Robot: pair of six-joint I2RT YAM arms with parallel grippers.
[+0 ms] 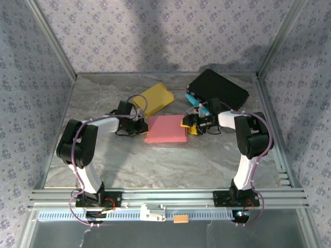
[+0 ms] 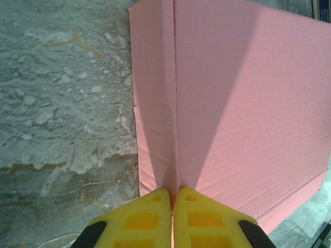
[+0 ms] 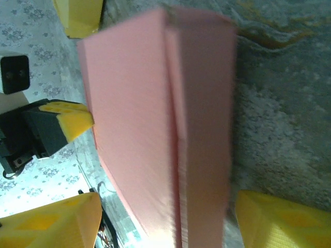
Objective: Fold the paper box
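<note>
Pink paper box [image 1: 165, 130], edge clamped in left tool [image 2: 172, 191]; right tool [image 3: 165, 206] spread apart around it.

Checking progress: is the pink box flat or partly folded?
Partly folded: the pink box has a raised crease near one edge, pinched by the left gripper.
</note>
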